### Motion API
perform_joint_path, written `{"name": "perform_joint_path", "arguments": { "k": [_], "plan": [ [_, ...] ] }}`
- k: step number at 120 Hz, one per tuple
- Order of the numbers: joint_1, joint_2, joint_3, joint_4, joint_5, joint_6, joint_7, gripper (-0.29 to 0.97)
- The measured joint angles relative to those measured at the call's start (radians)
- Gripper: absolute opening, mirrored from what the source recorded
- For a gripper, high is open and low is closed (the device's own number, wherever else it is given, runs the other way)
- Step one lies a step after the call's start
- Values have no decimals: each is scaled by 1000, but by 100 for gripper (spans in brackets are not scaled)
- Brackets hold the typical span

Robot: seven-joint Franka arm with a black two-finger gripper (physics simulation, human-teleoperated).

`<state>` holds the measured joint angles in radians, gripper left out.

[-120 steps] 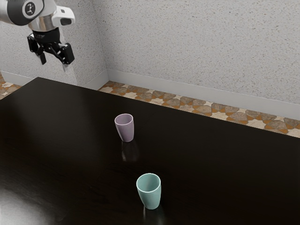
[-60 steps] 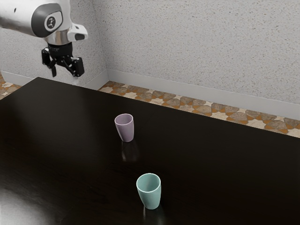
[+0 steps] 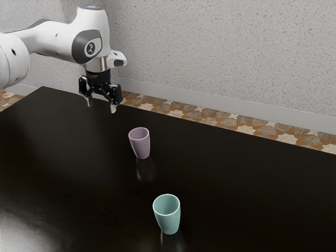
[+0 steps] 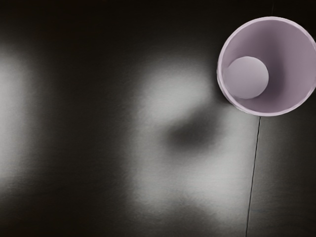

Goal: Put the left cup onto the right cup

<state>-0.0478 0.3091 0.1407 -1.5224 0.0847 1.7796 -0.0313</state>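
A pale purple cup [image 3: 139, 142] stands upright near the middle of the dark table [image 3: 63, 157]. A teal cup [image 3: 167, 213] stands upright closer to the front edge. My gripper [image 3: 100, 105] hangs open and holds nothing, above the table's far side, up and toward the exterior view's left of the purple cup. In the wrist view I look down into the purple cup [image 4: 266, 66], off to one side of my hand, with bare table [image 4: 123, 148] below me.
The table's far edge runs behind the gripper, with a patterned floor [image 3: 236, 122] and a speckled wall [image 3: 226, 47] beyond. A thin seam [image 4: 253, 173] crosses the tabletop next to the purple cup.
My arm has swung toward the exterior view's right and come lower, bringing the gripper from beyond the table's far corner to above its far side, nearer the purple cup. Neither cup has moved.
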Motion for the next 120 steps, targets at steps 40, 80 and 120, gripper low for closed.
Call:
{"name": "perform_joint_path", "arguments": {
  "k": [40,80,120],
  "plan": [
    [14,124,-41,108,-4,59,-23,68],
    [15,202,-72,154,-19,89,-37,68],
    [22,262,-91,155,-50,131,-47,68]
  ]
}}
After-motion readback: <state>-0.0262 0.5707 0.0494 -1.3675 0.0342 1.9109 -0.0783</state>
